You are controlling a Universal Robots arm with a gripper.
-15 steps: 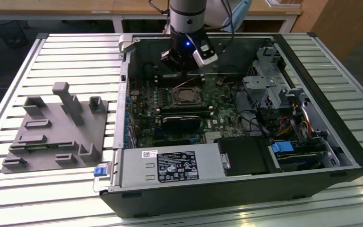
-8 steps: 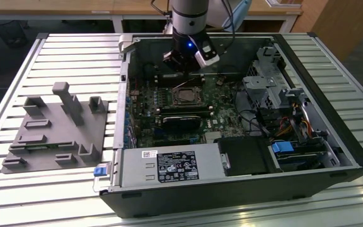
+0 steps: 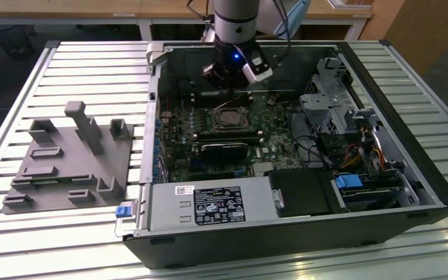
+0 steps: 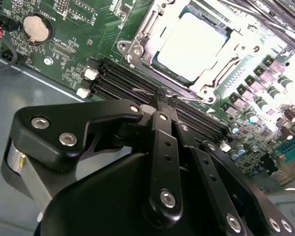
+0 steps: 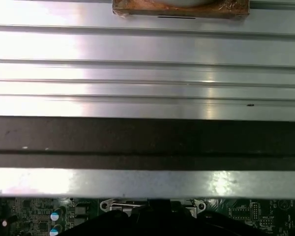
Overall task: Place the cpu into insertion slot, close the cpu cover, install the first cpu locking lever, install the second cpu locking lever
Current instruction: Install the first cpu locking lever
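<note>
Second wrist view puts the cpu [image 4: 194, 44] seated in the insertion slot [image 4: 132, 49], silvery top facing up; the cpu cover [image 4: 161, 23] lies flat around it, the chip showing through its window; the gripper [image 4: 164, 101] hangs just beside the socket, over the long black memory slots [image 4: 115, 81] along one edge of it, so the chip lies close beyond the fingertips, not between them; the fingers [image 4: 157, 115] meet with no gap to be seen, and a thin wire rod [image 4: 142, 90] lies right at their tips, though I cannot tell whether they pinch it; a round coin battery [image 4: 37, 28] sits further off on the green motherboard [image 4: 88, 19]; in the exterior view the cpu [image 3: 228, 120] lies on the near side of the gripper [image 3: 226, 84], which hangs from the arm [image 3: 235, 23] over the far part of the board; nearer still come a black block [image 3: 224, 153] and the grey power supply [image 3: 208, 204] at the near wall of the open computer case [image 3: 286, 245]; a silver drive cage [image 3: 325, 111] stands to the exterior view's right; a grey fixture [image 3: 68, 157] rests well apart on the slatted metal table [image 3: 91, 70], at the exterior view's left; the first wrist view shows the table's slats [image 5: 147, 73] beside a dark case wall [image 5: 147, 142].
</note>
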